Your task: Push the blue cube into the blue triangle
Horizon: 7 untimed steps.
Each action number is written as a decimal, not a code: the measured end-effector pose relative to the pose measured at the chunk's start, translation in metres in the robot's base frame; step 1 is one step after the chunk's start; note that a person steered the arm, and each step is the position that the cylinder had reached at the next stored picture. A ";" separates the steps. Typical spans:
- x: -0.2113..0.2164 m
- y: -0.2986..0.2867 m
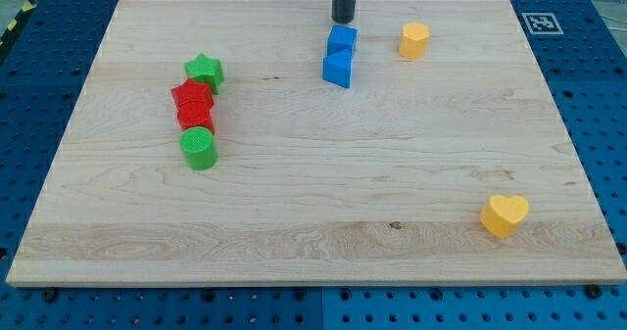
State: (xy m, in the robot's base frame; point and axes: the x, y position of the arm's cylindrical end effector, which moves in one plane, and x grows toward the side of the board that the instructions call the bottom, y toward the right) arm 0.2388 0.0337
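Note:
The blue cube [342, 39] sits near the top middle of the wooden board [313, 203]. The blue triangle [337, 70] lies just below it, and the two touch. My tip [343, 20] is at the view's top, right above the blue cube, at or very near its upper edge. The rod rises out of the view's top.
A yellow hexagon block [414, 39] lies right of the blue cube. A yellow heart [505, 214] is at the lower right. At the left stands a column: green star [205, 71], red star [192, 97], red block [196, 117], green cylinder [198, 148].

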 end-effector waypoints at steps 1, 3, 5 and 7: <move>0.008 -0.001; 0.026 -0.001; 0.042 -0.001; 0.042 0.003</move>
State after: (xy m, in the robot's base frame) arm 0.2804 0.0366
